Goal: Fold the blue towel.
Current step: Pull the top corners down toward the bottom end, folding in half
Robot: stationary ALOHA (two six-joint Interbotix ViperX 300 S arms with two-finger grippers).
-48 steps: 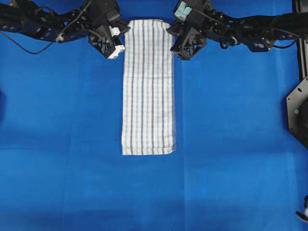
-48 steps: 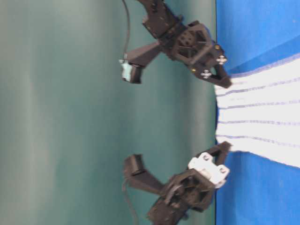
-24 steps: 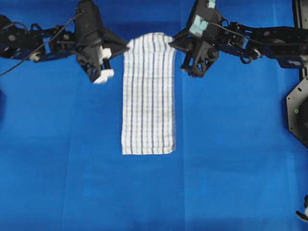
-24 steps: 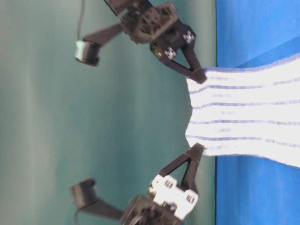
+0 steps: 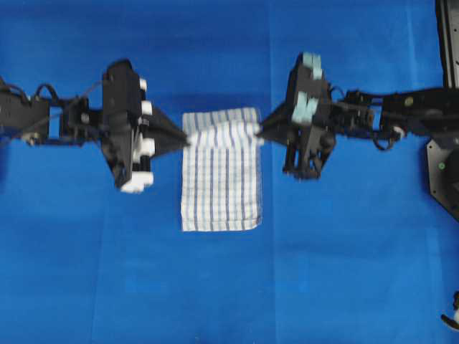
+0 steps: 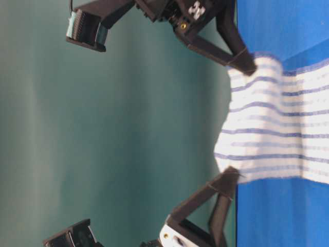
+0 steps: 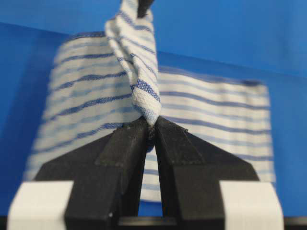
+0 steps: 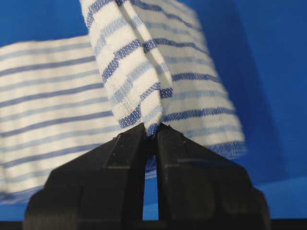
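Observation:
The blue towel (image 5: 220, 179), white with thin blue stripes, lies on the blue table covering with its far end raised and carried over the near part. My left gripper (image 5: 185, 139) is shut on the raised end's left corner (image 7: 144, 103). My right gripper (image 5: 259, 132) is shut on the right corner (image 8: 151, 125). In the table-level view the lifted edge (image 6: 234, 128) hangs slack between the two sets of fingertips, above the table. The towel's near end (image 5: 219, 222) rests flat.
The blue table covering (image 5: 229, 287) spreads all round the towel. A black mount (image 5: 445, 168) stands at the right edge, with a dark upright rail (image 5: 446, 29) behind it.
Both grippers have carried the towel's far end up off the table and toward the near end, so the visible towel is now much shorter. Their grip on the corners is unchanged.

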